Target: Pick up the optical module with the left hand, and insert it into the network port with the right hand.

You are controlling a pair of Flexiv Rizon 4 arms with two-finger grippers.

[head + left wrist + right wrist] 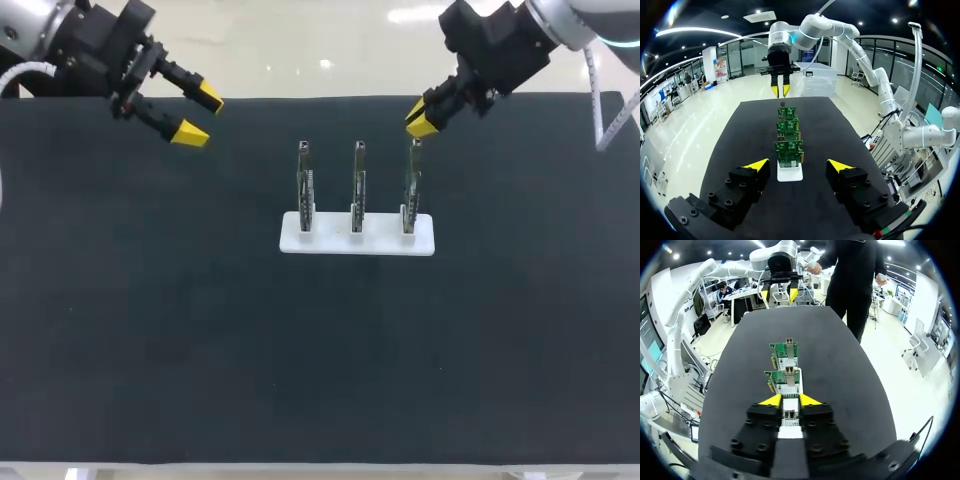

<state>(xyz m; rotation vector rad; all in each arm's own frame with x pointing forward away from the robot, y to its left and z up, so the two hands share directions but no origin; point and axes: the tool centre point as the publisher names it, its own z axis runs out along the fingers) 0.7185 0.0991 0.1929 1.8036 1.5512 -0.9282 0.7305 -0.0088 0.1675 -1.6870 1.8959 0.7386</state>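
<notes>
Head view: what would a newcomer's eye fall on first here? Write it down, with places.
Three green circuit boards stand upright in a row on a white base at the middle of the black table. The left gripper hangs open over the table's far edge on the left, while the right gripper hovers just above the rightmost board.

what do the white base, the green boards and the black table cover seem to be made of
White base: probably plastic, evenly white, matt, rounded corners. Boards: green printed circuit board, with silvery metal-looking ports at the top. Table cover: black and glare-free, likely fabric or a foam mat; I cannot tell which.
</notes>
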